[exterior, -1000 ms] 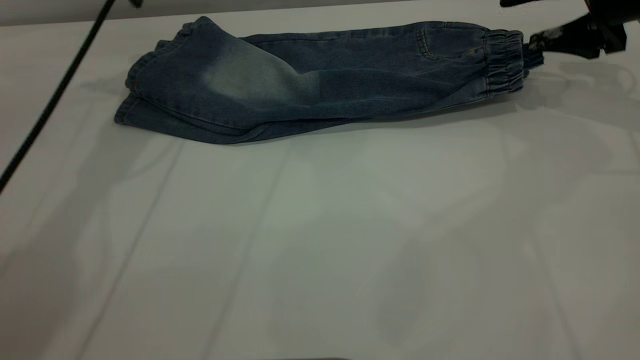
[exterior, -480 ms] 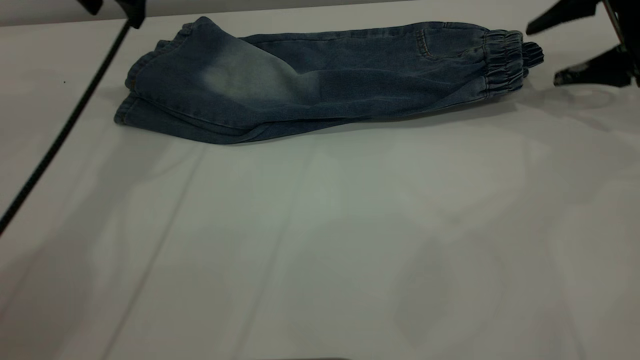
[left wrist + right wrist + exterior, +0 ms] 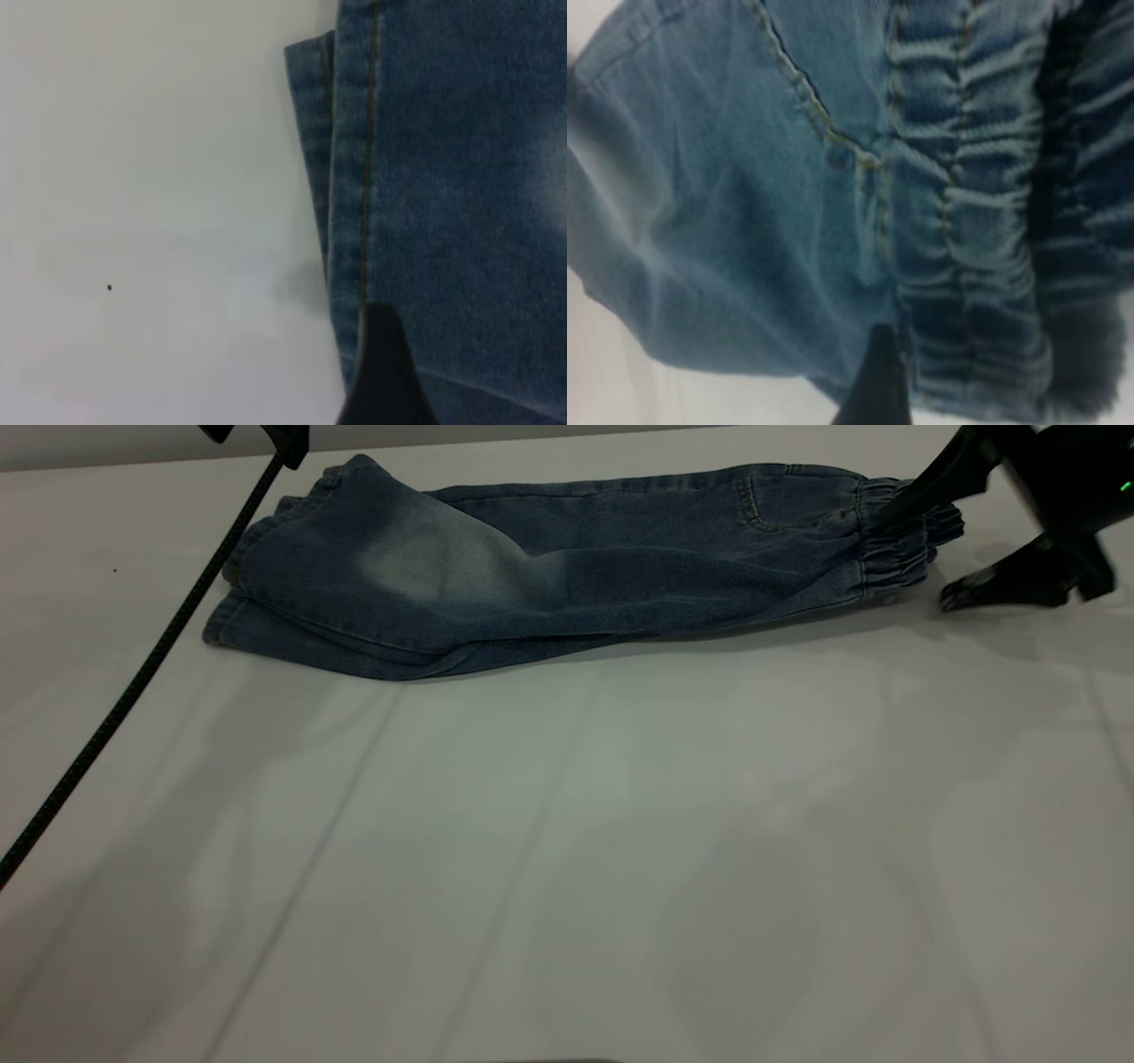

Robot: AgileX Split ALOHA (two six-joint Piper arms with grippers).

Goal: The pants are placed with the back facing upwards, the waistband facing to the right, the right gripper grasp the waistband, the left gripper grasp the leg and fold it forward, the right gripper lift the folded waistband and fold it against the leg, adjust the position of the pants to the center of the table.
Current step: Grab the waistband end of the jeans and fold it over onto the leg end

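Note:
The pants [image 3: 567,567] lie folded lengthwise at the far side of the table [image 3: 567,850], one leg stacked on the other. The elastic waistband [image 3: 895,536] points right and the leg hems [image 3: 232,598] point left. My right gripper [image 3: 915,556] is open at the waistband, with one finger [image 3: 930,483] over the elastic and the other finger [image 3: 992,589] low beside it. In the right wrist view the waistband [image 3: 966,221] fills the picture behind one finger [image 3: 877,385]. My left gripper [image 3: 252,436] hovers open above the hems, and one of its fingers [image 3: 381,376] sits over the hem edge [image 3: 350,204].
The left arm's thin black cable [image 3: 133,682] slants across the table's left side. A back pocket [image 3: 780,500] lies next to the waistband. Bare white tabletop stretches in front of the pants.
The right gripper stayed open and came down at the waistband, with one finger over the elastic. The left gripper moved right toward the leg hems.

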